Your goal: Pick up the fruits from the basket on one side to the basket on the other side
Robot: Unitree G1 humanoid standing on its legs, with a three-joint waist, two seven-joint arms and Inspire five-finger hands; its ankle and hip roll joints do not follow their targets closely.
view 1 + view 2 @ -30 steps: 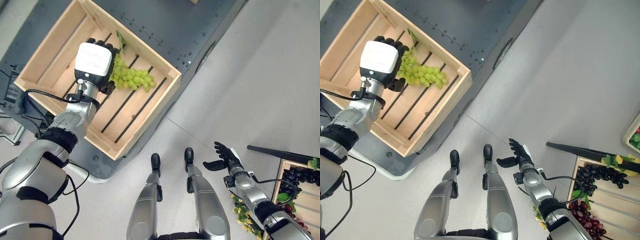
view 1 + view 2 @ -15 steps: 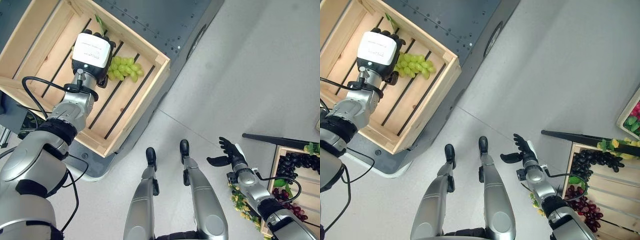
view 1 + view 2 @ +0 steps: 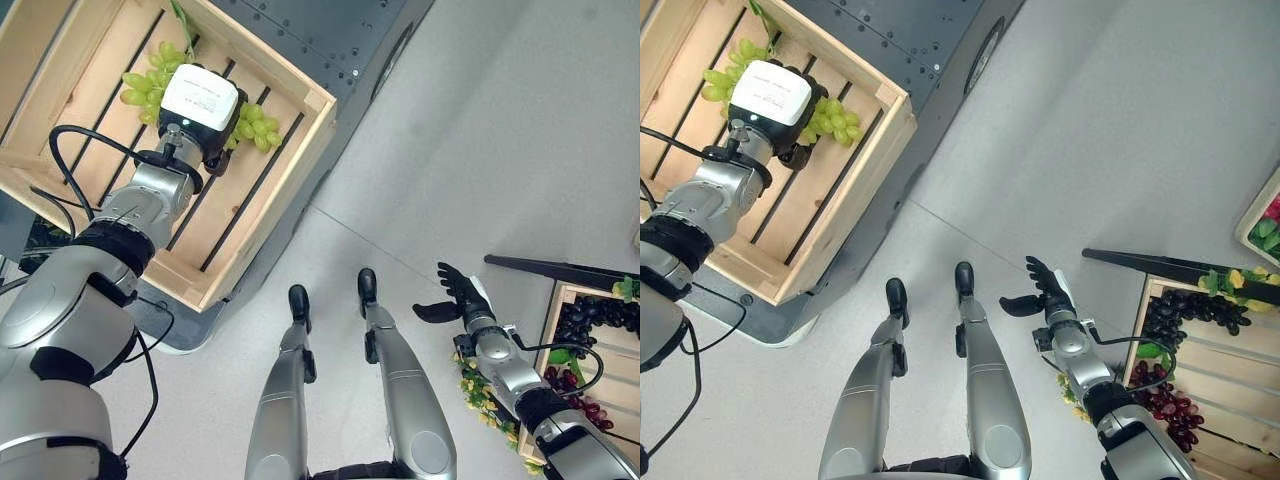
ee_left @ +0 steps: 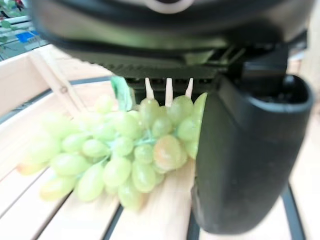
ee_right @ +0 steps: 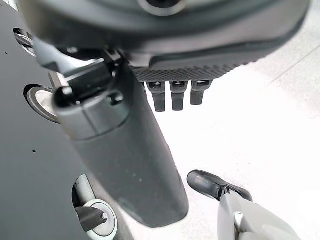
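Observation:
A bunch of green grapes (image 3: 255,115) lies on the slats of the light wooden crate (image 3: 270,210) at the upper left. My left hand (image 3: 200,100) hovers right over the bunch, so grapes show on both sides of it. In the left wrist view the grapes (image 4: 125,150) rest on the slats, and the thumb (image 4: 245,150) stands straight beside them without gripping. My right hand (image 3: 458,295) is open and empty above the floor at the lower right, its thumb (image 5: 125,160) held out.
The crate sits on a dark grey platform (image 3: 340,30). At the right edge a second wooden crate (image 3: 553,320) holds dark grapes (image 3: 600,320) and red ones. A yellow-green bunch (image 3: 480,400) lies under my right arm. A black bar (image 3: 560,270) lies nearby.
The camera has shifted. My left hand has drawn back over the bunch, and grapes now show past it on the far side too. The right hand has hardly moved.

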